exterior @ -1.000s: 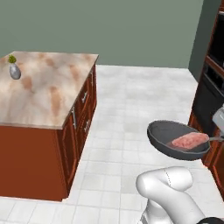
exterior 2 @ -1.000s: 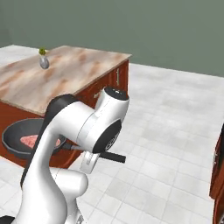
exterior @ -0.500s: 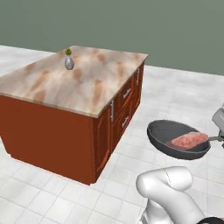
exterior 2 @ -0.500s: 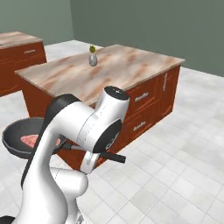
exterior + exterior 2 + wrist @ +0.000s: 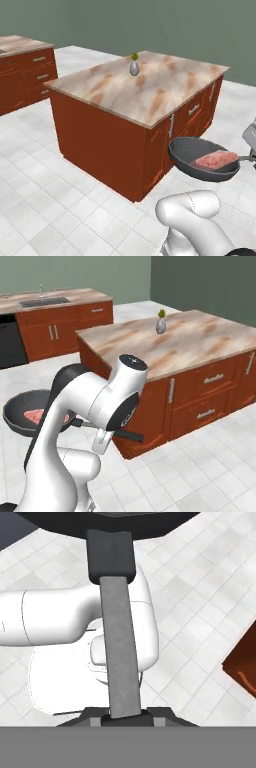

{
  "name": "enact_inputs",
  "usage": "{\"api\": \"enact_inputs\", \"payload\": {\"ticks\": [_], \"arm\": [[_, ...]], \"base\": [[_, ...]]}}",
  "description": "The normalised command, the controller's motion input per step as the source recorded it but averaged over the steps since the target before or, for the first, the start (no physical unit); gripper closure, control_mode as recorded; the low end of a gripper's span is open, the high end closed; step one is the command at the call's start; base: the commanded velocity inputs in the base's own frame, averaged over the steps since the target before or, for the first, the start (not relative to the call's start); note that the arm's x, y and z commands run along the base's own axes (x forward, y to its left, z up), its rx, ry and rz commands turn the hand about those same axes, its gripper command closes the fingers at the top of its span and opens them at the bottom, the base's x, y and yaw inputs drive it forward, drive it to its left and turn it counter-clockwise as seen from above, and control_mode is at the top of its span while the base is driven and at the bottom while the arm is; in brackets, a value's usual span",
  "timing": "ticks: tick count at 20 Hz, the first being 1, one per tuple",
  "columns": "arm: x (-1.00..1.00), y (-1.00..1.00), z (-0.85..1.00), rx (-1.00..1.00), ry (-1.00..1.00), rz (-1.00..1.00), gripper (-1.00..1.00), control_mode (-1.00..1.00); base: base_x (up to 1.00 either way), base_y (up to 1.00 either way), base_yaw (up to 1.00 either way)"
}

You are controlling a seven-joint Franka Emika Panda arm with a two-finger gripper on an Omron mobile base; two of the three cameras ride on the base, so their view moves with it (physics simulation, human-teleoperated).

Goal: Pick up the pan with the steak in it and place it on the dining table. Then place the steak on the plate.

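pan carried clear of the floor, table not yet reached

your claw (image 5: 122,718) was clamped on the pan (image 5: 202,159) handle; beyond it the steak (image 5: 216,160) lay in the pan, the dining table (image 5: 150,95) farther off. you needed it level.

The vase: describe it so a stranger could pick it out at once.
Find the marble-topped dining table on red-brown cabinets. Near its far edge stands the vase, small, grey and rounded, with a yellow-green sprig on top. Nothing else stands on that top.
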Motion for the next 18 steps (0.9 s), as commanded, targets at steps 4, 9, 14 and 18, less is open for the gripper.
{"api": "enact_inputs", "payload": {"ticks": [4, 9, 14, 18], "arm": [[0.00, 0.00, 0.00, 0.00, 0.00, 0.00, 1.00, 1.00], [0.00, 0.00, 0.00, 0.00, 0.00, 0.00, 1.00, 1.00], [0.00, 0.00, 0.00, 0.00, 0.00, 0.00, 1.00, 1.00], [0.00, 0.00, 0.00, 0.00, 0.00, 0.00, 1.00, 1.00]], "base": [[-0.07, 0.00, 0.50], [-0.08, 0.00, 0.50], [-0.11, 0.00, 0.50], [-0.07, -0.01, 0.47]]}}
